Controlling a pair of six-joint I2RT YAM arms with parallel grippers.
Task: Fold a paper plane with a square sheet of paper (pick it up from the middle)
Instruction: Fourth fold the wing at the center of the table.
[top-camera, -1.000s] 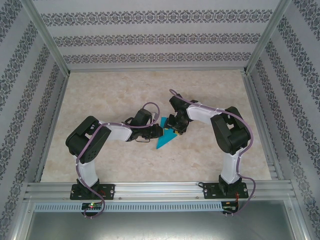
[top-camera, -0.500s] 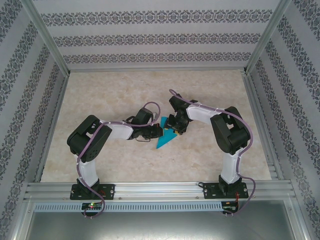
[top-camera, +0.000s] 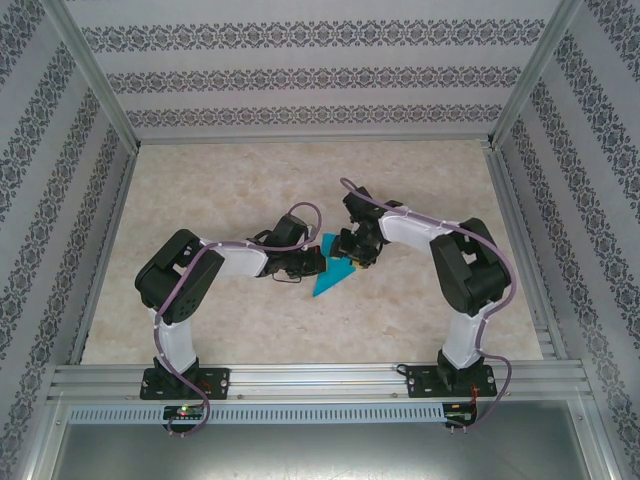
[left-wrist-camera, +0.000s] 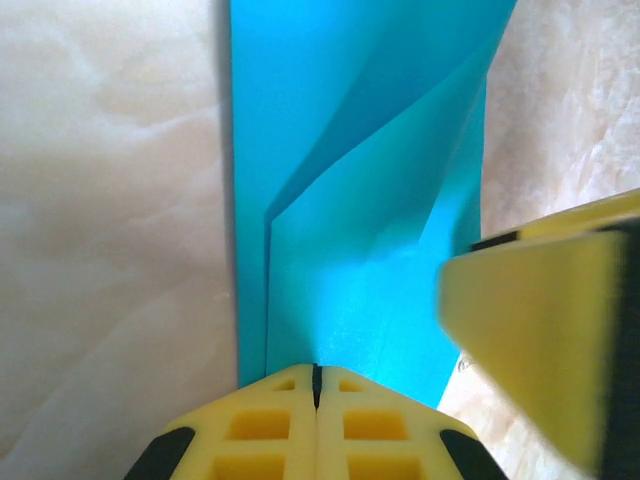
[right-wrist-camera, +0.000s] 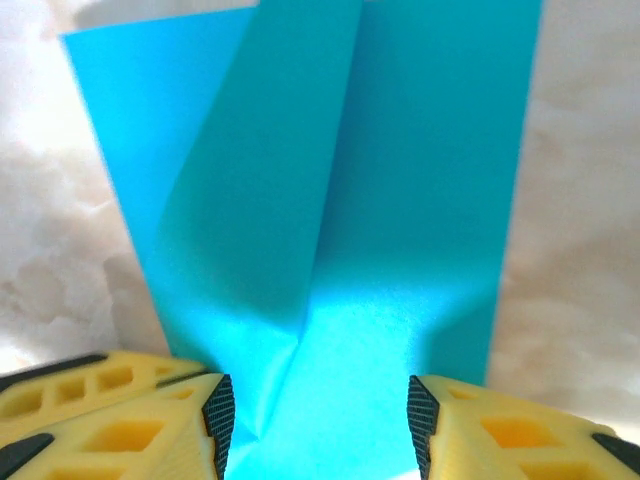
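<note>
**Folded teal paper between two hands**

Left hand (left-wrist-camera: 316, 372) is clenched at the paper (left-wrist-camera: 380, 250) edge, perhaps pinching it. The plain matte teal sheet, folded into layered diagonal flaps, lies mid-worktop (top-camera: 250, 180). Right hand (right-wrist-camera: 318, 405) is released, its jaws straddling the paper.

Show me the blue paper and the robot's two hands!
blue paper (top-camera: 333, 277): top view, its middle.
left hand (left-wrist-camera: 316, 372): left wrist view, between its shut fingertips.
right hand (right-wrist-camera: 316, 405): right wrist view, between its open fingertips.
</note>
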